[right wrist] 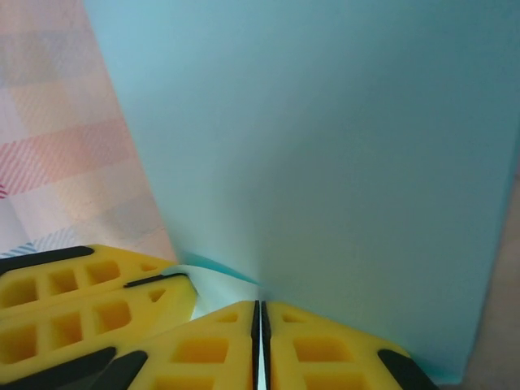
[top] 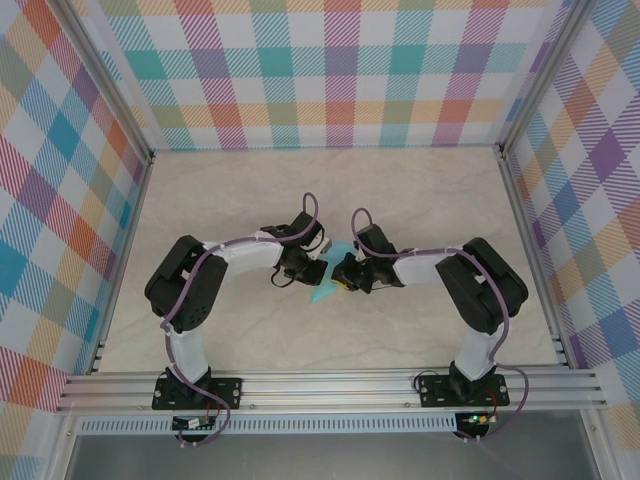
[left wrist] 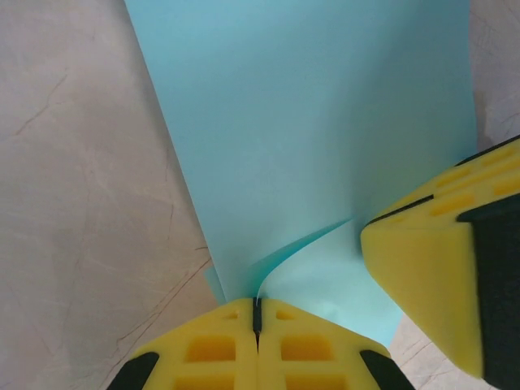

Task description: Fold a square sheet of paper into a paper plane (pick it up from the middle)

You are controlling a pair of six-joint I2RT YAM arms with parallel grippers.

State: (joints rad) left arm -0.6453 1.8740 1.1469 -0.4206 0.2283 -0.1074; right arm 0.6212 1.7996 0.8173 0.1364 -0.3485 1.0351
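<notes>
Left gripper (left wrist: 257, 325): shown nearest the lens, at 6 o'clock of the left wrist view. The yellow pads are pressed together, with an edge of the sheet nipped in their seam.
Right gripper (right wrist: 260, 313): shown at 6 o'clock of the right wrist view. The pads are slightly apart and the sheet rises from their gap, so a firm pinch cannot be judged.
Square sheet of paper (left wrist: 309, 146): carried between the two grippers and fanned toward 12 o'clock. A curled inner layer is seen just above the left pads. Whether its lower tip touches the table cannot be told.
Handling: the sheet is judged very light, limp, smooth and easily creased or torn.
Hold: a shallow pinch at the edge, close to the fold line, is advised, with both grips kept near each other.
Table (top: 250, 190): pale and marbled. The sheet is placed near its centre.
Walls (top: 330, 80): plaid panels are seen at 9, 12 and 3 o'clock.
</notes>
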